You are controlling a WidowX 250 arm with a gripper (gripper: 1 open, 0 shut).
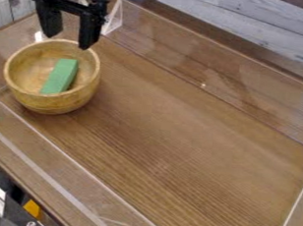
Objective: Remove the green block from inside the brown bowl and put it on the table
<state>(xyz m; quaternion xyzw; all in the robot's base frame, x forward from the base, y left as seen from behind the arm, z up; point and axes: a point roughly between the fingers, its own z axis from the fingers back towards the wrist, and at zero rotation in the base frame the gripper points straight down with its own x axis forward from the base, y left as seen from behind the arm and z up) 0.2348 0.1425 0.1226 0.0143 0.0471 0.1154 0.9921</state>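
The bowl (52,77) was seen standing on the table (179,137), near its left end and close to the clear wall (57,167). The block (61,75) was found lying inside the bowl, flat on the bottom, its long side running from the near left toward the far right, near the bowl's middle. The gripper (68,30) was seen above the far rim of the bowl, pointed straight down, its two dark fingers (88,29) spread wide apart with nothing held between them. The fingertips were placed just over the far edge of the bowl; no contact with the bowl or the block could be made out. To the right of the bowl, the table's wood grain was seen running lengthwise, with pale reflections on the far part. Behind the bowl, light wooden boards were seen beyond the far clear wall. No brand, label or writing could be read anywhere.
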